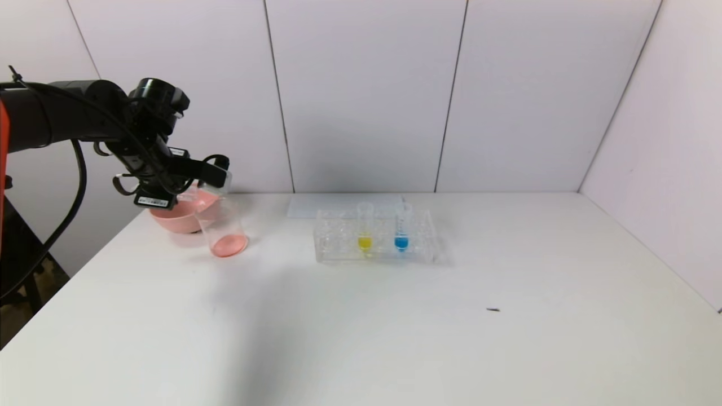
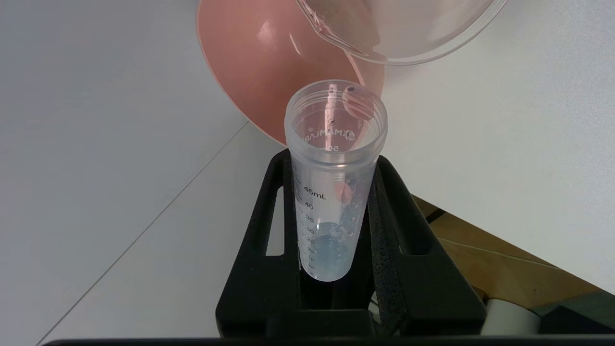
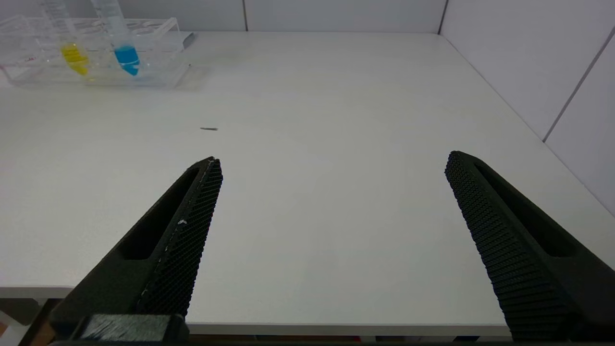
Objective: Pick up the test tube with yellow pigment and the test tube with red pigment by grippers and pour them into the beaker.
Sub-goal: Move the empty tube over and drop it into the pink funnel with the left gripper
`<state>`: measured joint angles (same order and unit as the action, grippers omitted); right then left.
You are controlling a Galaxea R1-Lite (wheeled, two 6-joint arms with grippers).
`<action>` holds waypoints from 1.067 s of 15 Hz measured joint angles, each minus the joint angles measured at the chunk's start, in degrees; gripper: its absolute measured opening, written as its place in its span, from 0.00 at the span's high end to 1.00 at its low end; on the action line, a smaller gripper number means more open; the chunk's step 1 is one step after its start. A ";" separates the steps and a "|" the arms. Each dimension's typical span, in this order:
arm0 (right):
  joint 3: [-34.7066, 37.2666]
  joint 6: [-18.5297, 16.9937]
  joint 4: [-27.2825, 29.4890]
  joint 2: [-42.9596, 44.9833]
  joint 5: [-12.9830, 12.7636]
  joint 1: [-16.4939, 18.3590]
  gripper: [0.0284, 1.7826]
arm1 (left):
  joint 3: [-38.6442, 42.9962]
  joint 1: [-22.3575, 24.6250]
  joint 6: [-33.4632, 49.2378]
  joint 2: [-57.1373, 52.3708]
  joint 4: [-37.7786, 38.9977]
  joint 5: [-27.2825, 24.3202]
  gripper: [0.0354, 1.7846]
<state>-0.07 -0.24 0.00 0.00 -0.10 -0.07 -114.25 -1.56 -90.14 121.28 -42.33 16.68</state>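
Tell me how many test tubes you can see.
3: the yellow tube and blue tube stand in the rack; the left pincer holds the emptied tube near the beaker.

Beaker (image 1: pixel 224 228) stands on table (image 1: pixel 395 338) just before bowl (image 1: pixel 177 217), tube rack (image 1: pixel 375 237) well to its right.

The beaker (image 2: pixel 403 33) is cut off by the left wrist view's edge. The pink bowl (image 1: pixel 180 217) is partly hidden behind the left gripper (image 1: pixel 217 169). The right gripper (image 3: pixel 331 202) is unseen from the head.
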 joint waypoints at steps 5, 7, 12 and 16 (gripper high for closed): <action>0.00 0.00 0.00 0.00 0.00 0.00 0.05 | 0.46 2.33 0.21 -1.99 -0.15 -4.11 0.77; 0.00 -0.02 0.00 0.00 0.02 0.00 0.05 | 0.69 4.01 0.94 -2.76 -0.63 -7.50 0.77; 0.00 -0.02 0.00 0.00 0.00 0.00 0.05 | 0.78 5.88 9.63 -4.97 -1.83 -14.40 0.77; 0.00 -0.02 0.00 0.00 0.00 0.00 0.05 | 0.78 7.51 17.85 -6.66 -3.27 -22.02 0.77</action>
<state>-0.07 -0.27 0.00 0.00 -0.10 -0.07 -113.47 5.95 -72.29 114.63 -45.59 -5.34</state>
